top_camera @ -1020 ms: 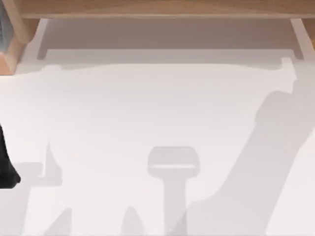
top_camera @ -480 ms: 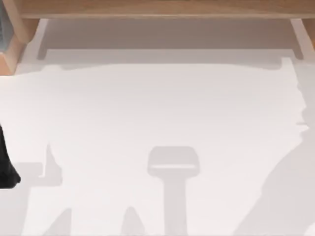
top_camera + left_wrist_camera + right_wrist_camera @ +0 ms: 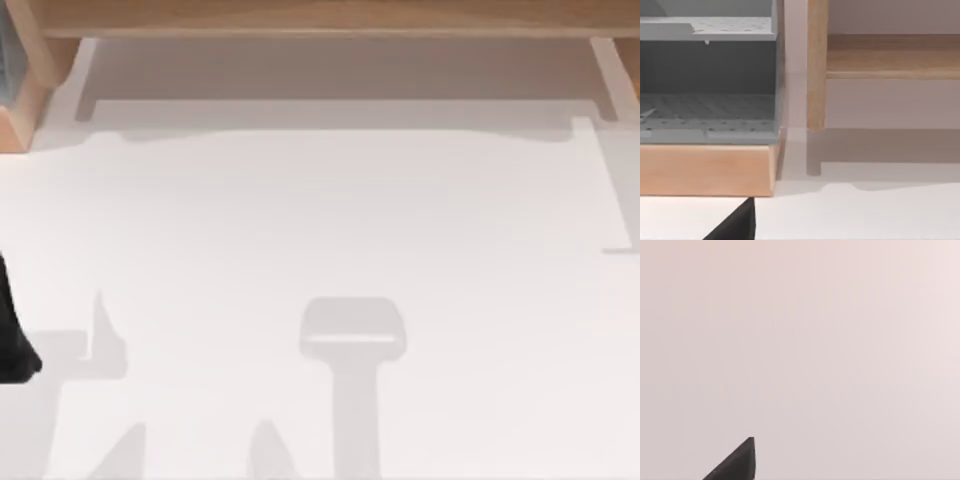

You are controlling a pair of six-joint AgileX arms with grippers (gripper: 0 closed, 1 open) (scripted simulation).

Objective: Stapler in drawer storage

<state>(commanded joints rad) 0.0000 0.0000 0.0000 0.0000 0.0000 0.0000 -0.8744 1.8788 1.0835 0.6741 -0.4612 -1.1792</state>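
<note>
Stapler: where it lies cannot be told from these views. The left claw (image 3: 737,224) shows one dark tip low over the white desk (image 3: 330,210), near the wooden base (image 3: 705,167) under a grey perforated compartment (image 3: 707,112). Whether it is open or closed, I cannot tell. The right claw (image 3: 737,464) shows a like tip before a plain pale surface, its state equally unclear. The left arm (image 3: 12,335) sits unmoved at the desk's left edge. The broad shadow that crossed the desk's right side a second ago has gone.
</note>
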